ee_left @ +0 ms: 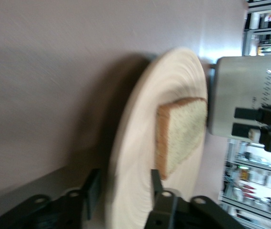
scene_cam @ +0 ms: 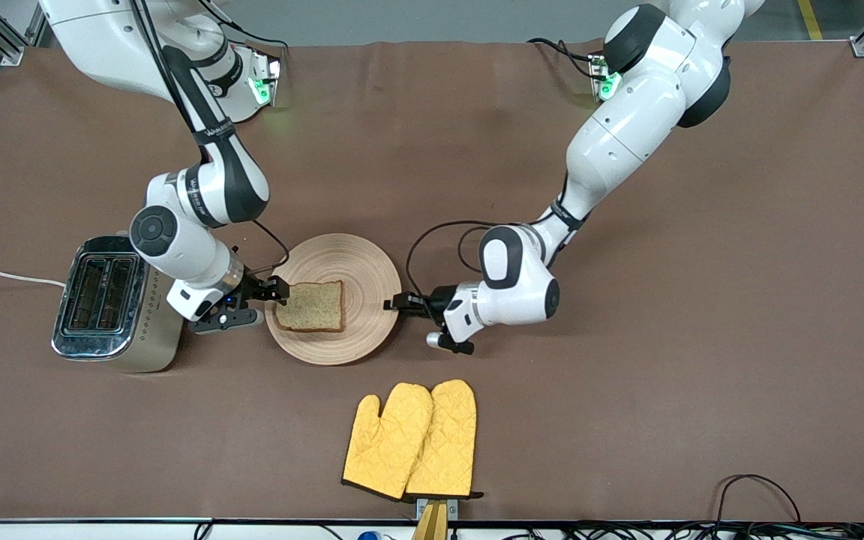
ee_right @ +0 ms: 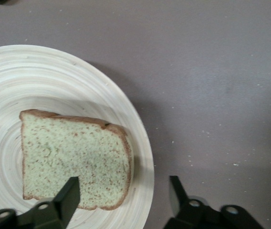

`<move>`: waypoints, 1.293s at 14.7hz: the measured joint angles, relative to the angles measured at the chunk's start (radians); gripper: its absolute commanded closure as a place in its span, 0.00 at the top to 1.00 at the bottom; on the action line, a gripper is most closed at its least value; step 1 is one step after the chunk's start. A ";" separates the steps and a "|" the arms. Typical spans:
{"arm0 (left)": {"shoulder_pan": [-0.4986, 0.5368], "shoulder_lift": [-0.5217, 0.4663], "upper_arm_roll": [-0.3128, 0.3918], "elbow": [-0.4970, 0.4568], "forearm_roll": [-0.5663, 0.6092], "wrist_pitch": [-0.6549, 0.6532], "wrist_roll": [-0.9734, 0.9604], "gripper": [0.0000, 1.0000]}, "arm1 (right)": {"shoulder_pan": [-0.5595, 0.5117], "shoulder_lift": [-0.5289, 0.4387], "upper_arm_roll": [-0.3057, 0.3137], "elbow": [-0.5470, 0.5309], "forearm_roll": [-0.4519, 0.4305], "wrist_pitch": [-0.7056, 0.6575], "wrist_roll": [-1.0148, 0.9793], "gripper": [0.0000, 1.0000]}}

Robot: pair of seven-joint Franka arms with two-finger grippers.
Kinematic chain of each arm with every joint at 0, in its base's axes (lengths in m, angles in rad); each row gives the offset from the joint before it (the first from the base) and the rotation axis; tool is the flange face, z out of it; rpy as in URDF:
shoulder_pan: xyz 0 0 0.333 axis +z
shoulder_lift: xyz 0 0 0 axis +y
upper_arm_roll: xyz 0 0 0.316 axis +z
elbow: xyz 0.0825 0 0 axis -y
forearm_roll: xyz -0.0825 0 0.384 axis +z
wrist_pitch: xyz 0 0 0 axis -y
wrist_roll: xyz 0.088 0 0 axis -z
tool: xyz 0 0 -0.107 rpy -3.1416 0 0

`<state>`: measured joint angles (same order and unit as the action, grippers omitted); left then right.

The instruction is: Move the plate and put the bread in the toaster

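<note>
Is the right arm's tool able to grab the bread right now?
Probably yes. The right tool is open at the bread on the plate, straddling the slice's edge, with nothing between them.

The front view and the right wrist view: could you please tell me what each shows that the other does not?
Only the front view shows the toaster, the yellow mitts, both arms and the left claw at the plate's rim. Only the right wrist view shows the right claw open, one finger over the bread and one off the rim. Both show the bread on the plate.
</note>
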<state>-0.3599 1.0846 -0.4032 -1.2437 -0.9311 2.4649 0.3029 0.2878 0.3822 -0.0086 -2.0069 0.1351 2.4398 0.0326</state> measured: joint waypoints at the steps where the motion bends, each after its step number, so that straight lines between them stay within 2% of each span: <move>1: 0.026 -0.014 0.020 0.000 0.051 -0.046 -0.015 1.00 | 0.003 0.000 0.000 0.000 0.000 0.000 0.001 0.54; 3: 0.120 -0.053 0.048 0.005 0.184 -0.188 -0.041 1.00 | 0.004 0.003 -0.001 -0.005 0.000 0.000 0.002 0.52; 7: 0.390 -0.147 0.045 0.020 0.396 -0.571 -0.032 1.00 | 0.004 0.028 -0.004 -0.008 0.000 0.015 0.002 0.51; 10: 0.516 -0.207 0.041 0.055 0.534 -0.721 0.015 1.00 | 0.004 0.046 -0.004 -0.009 0.000 0.029 0.002 0.49; 13: 0.546 -0.290 0.040 0.094 0.732 -0.779 0.023 1.00 | 0.004 0.054 -0.004 -0.023 0.000 0.056 0.002 0.45; 16: 0.536 -0.440 0.044 0.115 0.922 -0.836 0.016 1.00 | 0.004 0.056 -0.003 -0.028 0.000 0.060 0.002 0.40; 19: 0.534 -0.614 0.054 0.117 0.998 -0.903 0.011 1.00 | 0.006 0.058 -0.002 -0.028 0.000 0.060 0.002 0.37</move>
<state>0.1741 0.4708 -0.3496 -1.1262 0.0672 1.5618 0.3139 0.2933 0.4400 -0.0109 -2.0353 0.1350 2.4999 0.0349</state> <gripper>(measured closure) 0.000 0.590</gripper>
